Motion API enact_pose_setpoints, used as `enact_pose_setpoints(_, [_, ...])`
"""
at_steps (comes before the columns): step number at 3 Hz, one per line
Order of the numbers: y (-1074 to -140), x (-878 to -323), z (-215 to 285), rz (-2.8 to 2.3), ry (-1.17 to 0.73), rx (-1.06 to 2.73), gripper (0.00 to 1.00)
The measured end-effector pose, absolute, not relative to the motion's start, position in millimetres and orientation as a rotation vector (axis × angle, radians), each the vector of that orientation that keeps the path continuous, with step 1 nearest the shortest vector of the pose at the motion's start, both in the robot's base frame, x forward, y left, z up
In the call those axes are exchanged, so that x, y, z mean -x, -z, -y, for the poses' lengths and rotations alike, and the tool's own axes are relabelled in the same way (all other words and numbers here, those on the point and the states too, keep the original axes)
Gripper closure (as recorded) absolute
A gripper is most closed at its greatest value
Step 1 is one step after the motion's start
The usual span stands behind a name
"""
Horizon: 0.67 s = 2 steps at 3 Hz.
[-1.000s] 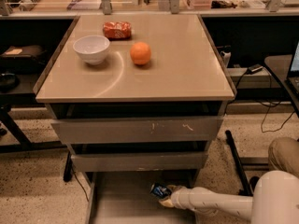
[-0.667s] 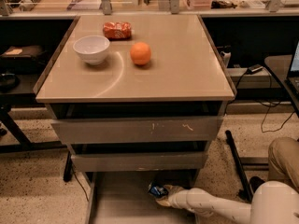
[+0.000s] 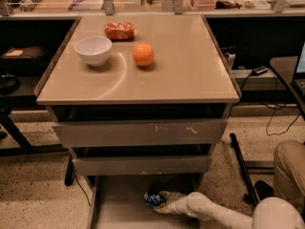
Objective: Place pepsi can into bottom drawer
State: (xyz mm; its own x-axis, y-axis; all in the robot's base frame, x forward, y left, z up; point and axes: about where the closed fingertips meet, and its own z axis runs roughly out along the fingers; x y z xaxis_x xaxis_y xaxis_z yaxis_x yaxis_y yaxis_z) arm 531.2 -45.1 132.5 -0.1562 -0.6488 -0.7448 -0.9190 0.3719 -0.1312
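The bottom drawer (image 3: 114,209) is pulled out below the cabinet, its flat grey floor showing. The pepsi can (image 3: 153,199), dark blue with a silver end, lies low over the drawer's back right part. My gripper (image 3: 161,202) reaches in from the lower right on a white arm and is shut on the can. Whether the can touches the drawer floor cannot be told.
On the tan cabinet top (image 3: 181,75) stand a white bowl (image 3: 93,50), an orange (image 3: 143,54) and an orange-red snack bag (image 3: 119,31). Two grey drawer fronts (image 3: 138,133) sit above the open drawer. A person's knee (image 3: 288,168) is at the right.
The arm has reached a little further left and deeper into the drawer, carrying the can with it.
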Motion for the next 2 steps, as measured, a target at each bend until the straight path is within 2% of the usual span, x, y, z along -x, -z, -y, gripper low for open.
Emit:
enact_pose_setpoints(1, [-133.1,-530.2,44.6,-1.883,-0.464,1.371,1.00])
enact_pose_setpoints(2, [-133.3,-530.2,44.6,-1.883,-0.464,1.371,0.91])
